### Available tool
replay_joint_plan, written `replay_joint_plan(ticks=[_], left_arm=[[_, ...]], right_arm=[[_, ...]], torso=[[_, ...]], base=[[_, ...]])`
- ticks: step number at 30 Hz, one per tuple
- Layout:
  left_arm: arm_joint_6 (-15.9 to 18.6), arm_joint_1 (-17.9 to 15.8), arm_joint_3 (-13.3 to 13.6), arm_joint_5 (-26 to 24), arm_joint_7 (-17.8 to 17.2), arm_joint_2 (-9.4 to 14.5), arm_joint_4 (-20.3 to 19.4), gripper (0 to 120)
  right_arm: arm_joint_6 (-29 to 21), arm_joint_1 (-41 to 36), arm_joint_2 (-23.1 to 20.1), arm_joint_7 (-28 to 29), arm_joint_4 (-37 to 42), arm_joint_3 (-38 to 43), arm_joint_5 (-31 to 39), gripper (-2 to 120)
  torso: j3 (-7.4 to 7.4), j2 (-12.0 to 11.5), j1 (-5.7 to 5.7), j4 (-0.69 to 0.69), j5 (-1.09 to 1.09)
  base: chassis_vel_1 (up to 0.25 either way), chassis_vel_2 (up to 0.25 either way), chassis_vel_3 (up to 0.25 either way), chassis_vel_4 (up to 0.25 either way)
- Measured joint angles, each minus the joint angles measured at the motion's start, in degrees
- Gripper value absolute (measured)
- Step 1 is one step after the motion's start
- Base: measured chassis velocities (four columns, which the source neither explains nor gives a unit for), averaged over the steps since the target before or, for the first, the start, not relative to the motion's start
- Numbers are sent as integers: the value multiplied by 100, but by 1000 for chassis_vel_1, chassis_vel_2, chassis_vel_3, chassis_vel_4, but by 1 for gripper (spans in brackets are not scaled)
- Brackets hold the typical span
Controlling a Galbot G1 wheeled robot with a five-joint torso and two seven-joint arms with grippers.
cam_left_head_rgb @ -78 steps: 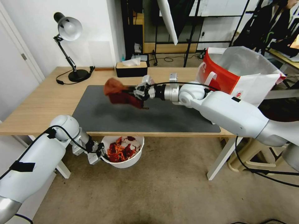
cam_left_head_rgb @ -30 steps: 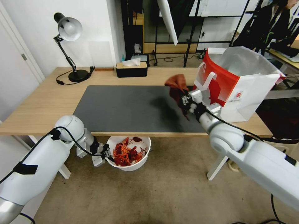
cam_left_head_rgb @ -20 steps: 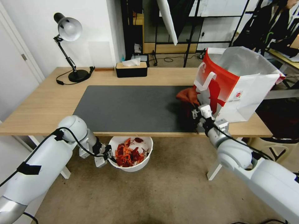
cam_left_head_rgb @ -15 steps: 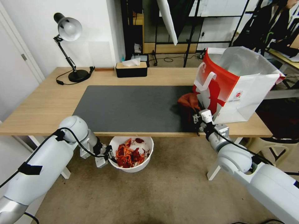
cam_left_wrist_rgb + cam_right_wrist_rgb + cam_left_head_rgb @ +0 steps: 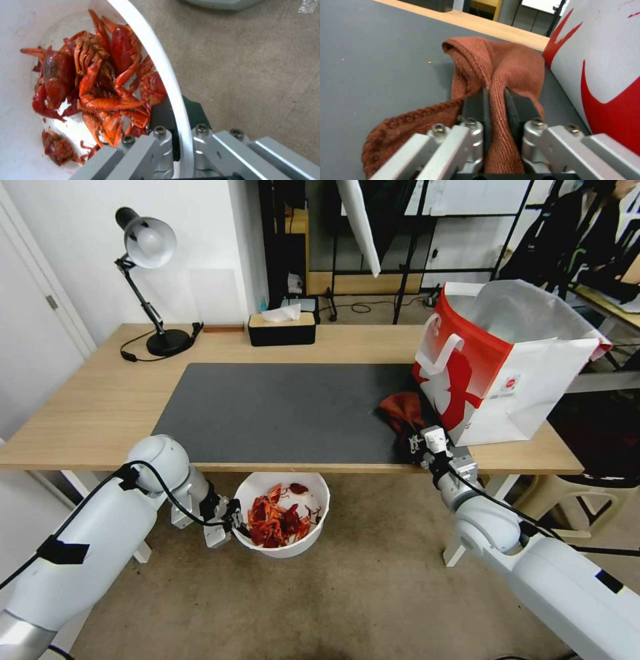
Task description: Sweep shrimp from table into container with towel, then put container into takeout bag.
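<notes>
1. The long light wood-grain table (image 5: 87,407) with its dark grey rectangular mat (image 5: 267,413) lies in front of me, just as it did a moment ago.
2. The boxy red and white paper takeout bag (image 5: 507,373) stands upright on the table's right end, unmoved, its mouth open.
3. The round white plastic container (image 5: 293,543) hangs below the table's near edge. My left gripper (image 5: 230,517) is clamped on its rim, one finger inside and one outside, and has carried it slightly lower and to the right since half a second ago.
4. The small rust-brown cloth towel (image 5: 400,410) now lies on the mat's right end, just beside the bag. It was held above the mat a second ago. My right gripper (image 5: 495,105) has come down with it and still pinches a fold of it between pressed-together fingers.
5. The small red-orange shrimp (image 5: 96,87) sit piled in the container, against the side near my left gripper.
</notes>
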Motion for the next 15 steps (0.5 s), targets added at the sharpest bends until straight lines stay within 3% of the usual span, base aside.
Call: replay_joint_plan(ticks=[4,7,9,11,15], left_arm=[[0,23,-12,-2,0,4,-6,0],[0,55,-28,-3,0,-4,-20,0],[0,63,-31,-3,0,-8,-21,0],[0,86,-43,-2,0,-25,-23,0],[0,116,-51,3,0,-42,-27,0]], right_arm=[[29,3,32,98,15,-5,-23,27],[48,7,20,190,130,26,-33,44],[50,6,6,199,170,48,-30,45],[51,-15,-29,238,286,101,-5,57],[35,-62,-64,277,429,172,19,69]], torso=[[0,0,0,0,1],[0,0,0,1,2],[0,0,0,1,1],[0,0,0,0,1],[0,0,0,1,0]], base=[[0,0,0,0],[0,0,0,0],[0,0,0,0],[0,0,0,0],[0,0,0,0]])
